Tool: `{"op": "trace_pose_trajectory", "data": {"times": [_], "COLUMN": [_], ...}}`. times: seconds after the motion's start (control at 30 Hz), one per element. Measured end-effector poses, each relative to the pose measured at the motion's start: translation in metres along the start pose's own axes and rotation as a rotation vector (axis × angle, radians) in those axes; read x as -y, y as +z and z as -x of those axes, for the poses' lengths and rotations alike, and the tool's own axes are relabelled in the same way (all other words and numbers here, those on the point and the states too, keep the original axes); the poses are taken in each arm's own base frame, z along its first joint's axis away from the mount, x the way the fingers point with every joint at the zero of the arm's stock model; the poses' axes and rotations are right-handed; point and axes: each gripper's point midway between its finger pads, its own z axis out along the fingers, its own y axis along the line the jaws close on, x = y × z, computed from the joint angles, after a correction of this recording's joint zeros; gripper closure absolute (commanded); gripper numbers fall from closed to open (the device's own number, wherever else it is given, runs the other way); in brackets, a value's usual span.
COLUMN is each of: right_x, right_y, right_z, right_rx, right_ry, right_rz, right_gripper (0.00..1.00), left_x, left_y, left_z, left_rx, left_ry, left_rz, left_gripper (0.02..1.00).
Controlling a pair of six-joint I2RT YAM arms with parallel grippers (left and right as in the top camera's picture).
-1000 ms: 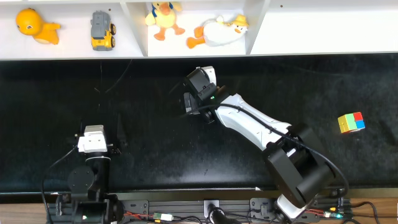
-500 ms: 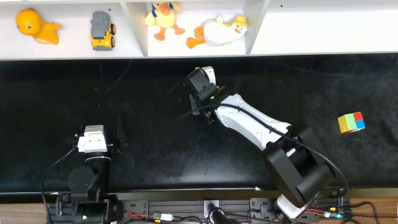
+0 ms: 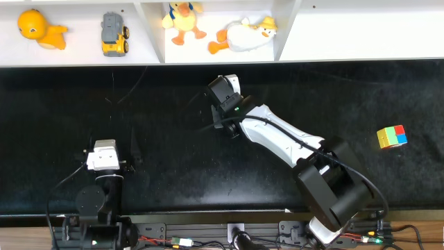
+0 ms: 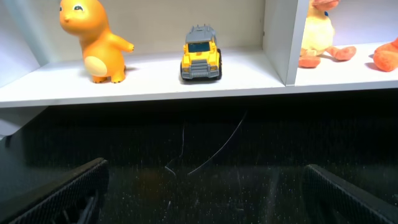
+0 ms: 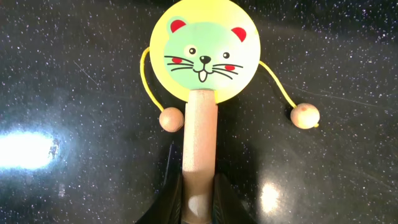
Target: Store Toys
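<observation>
**Item 1. Rattle drum** (image 5: 205,59). It has a flat round head, pale yellow at the rim, with a smooth green painted cat face. The handle (image 5: 199,143) is plain turned wood. Two round wooden beads (image 5: 170,119) hang on thin yellow cords, one on each side of the head. The drum lies over the table, short of the shelf. The butt of the handle is buried between my fingers. From above, my own wrist covers the toy.

**Item 2. My right gripper** (image 5: 198,193). It is clamped on the drum's handle, with a dark finger (image 5: 169,193) pressed to each side.

**Item 3. My left gripper** (image 4: 205,167). Its fingers are spread wide with nothing between them. It sits high over the table, near my base and facing the shelf. Both fingers are cut off at the edge of the view.

**Item 4. Table** (image 3: 69,104). The surface is black, glossy and speckled, with fine scratches.

**Item 5. Shelf** (image 3: 152,28). It is white, with upright dividers.
- Left bay: a smooth orange figure (image 4: 93,40) and a hard yellow-and-grey truck (image 4: 201,53).
- Next bay: a plush yellow duck (image 3: 184,21) and a white plush bird (image 3: 244,35) lying on its side. In my left wrist view both are cropped to parts.

**Item 6. Colour cube** (image 3: 392,136). Its faces are split into coloured squares. It sits on the table far to my right, well apart from everything else.
</observation>
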Motion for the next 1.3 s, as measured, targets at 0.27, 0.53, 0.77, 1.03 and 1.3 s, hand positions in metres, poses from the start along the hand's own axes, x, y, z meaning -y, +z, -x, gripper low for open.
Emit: {"op": "trace_pose_trajectory", "data": {"times": [0.27, 0.53, 0.77, 1.03, 1.3], "right_x": [0.011, 0.030, 0.078, 0.144, 0.182], "right_y": [-0.015, -0.083, -0.107, -0.138, -0.164], "right_z": [-0.010, -0.006, -0.044, -0.044, -0.026], "right_rx": [-0.039, 0.099, 0.147, 0.252, 0.370], "right_ry": [-0.009, 0.015, 0.069, 0.166, 0.156], "right_rz": [-0.037, -0.016, -0.047, -0.122, -0.189], "right_gripper": [0.956, 0.958, 0.958, 0.952, 0.958], "left_x": [0.000, 0.000, 0.000, 0.000, 0.000], "left_y": [0.000, 0.000, 0.000, 0.000, 0.000], "left_z": [0.000, 0.000, 0.000, 0.000, 0.000], "left_rx": [0.000, 0.000, 0.000, 0.000, 0.000], "left_ry": [0.000, 0.000, 0.000, 0.000, 0.000], "left_rz": [0.000, 0.000, 0.000, 0.000, 0.000], "left_gripper": [0.020, 0.020, 0.020, 0.020, 0.020]}}
